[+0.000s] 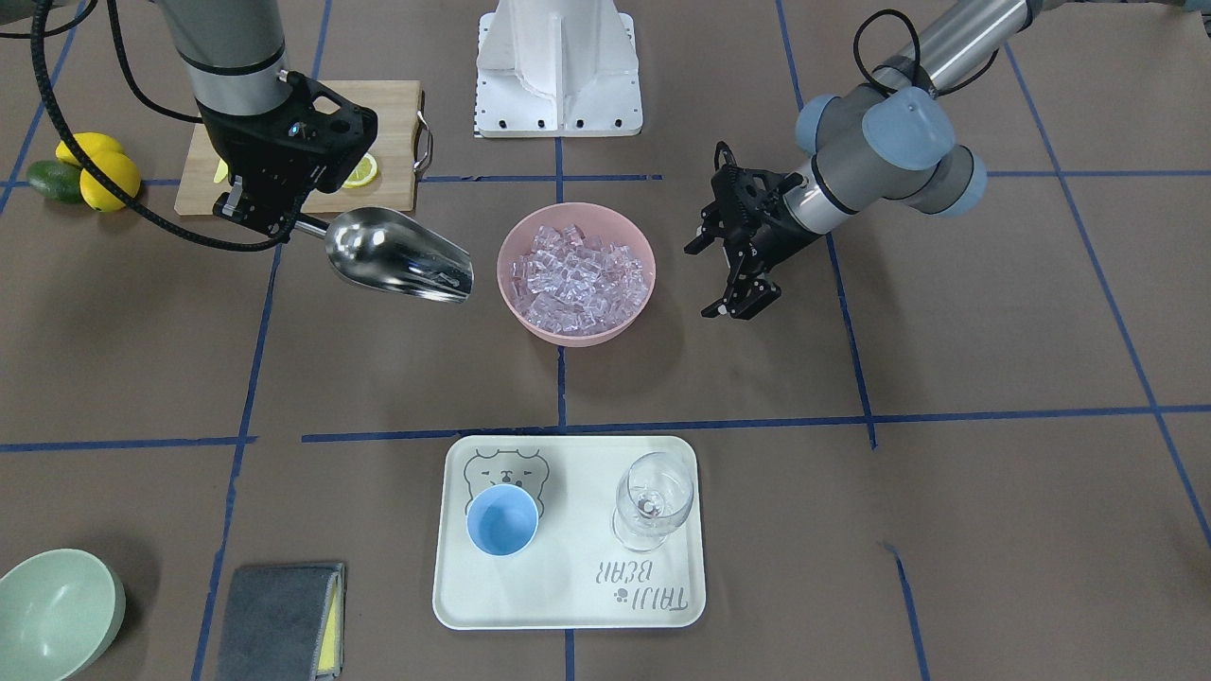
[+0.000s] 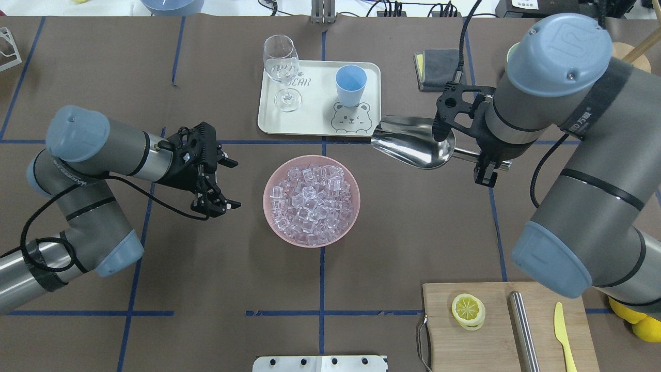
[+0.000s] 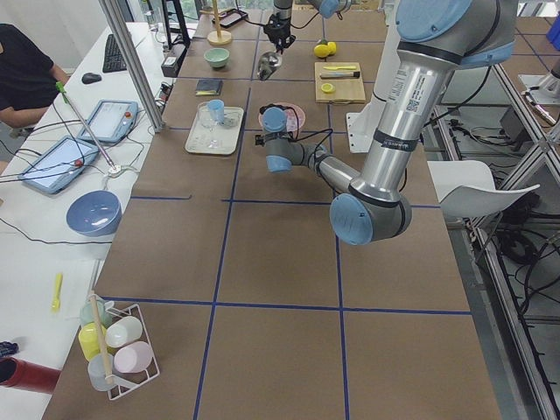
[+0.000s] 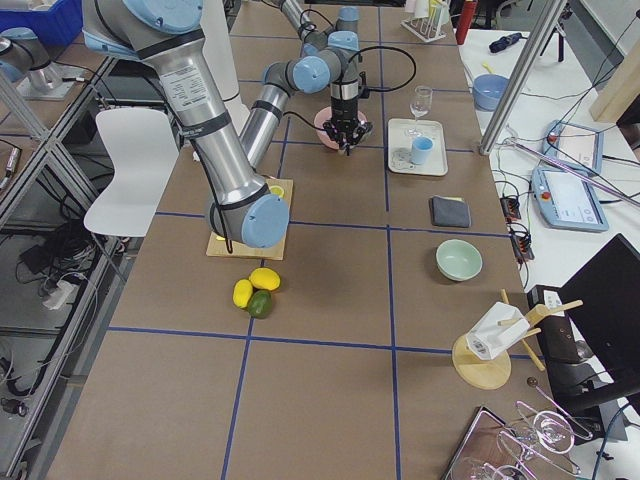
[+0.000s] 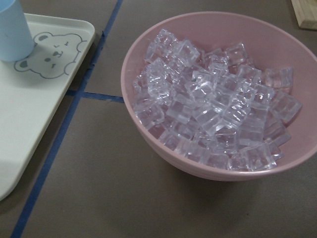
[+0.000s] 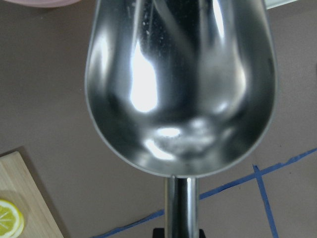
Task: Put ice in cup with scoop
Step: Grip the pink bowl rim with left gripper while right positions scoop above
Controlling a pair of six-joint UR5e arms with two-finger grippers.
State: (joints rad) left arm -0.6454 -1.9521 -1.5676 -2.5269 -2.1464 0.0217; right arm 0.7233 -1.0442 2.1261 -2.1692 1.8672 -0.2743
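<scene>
The ice [image 1: 577,279] is heaped in a pink bowl [image 1: 516,236] at the table's middle; it also shows in the overhead view [image 2: 310,201] and left wrist view [image 5: 218,104]. My right gripper [image 2: 488,165] is shut on the rod handle of the steel scoop [image 2: 415,144]. The scoop [image 1: 397,253] hangs empty above the table beside the bowl, its mouth toward it; its bare trough fills the right wrist view [image 6: 181,84]. The light-blue cup [image 1: 502,520] stands upright and empty on a white tray [image 1: 568,586]. My left gripper [image 2: 233,185] is open and empty on the bowl's other side.
A clear wine glass [image 1: 653,497] stands on the tray beside the cup. A wooden cutting board [image 2: 496,330] holds a lemon slice, a steel cylinder [image 2: 522,330] and a yellow knife. A green bowl [image 1: 52,615], a grey cloth [image 1: 279,619] and lemons [image 1: 104,175] lie at the edges.
</scene>
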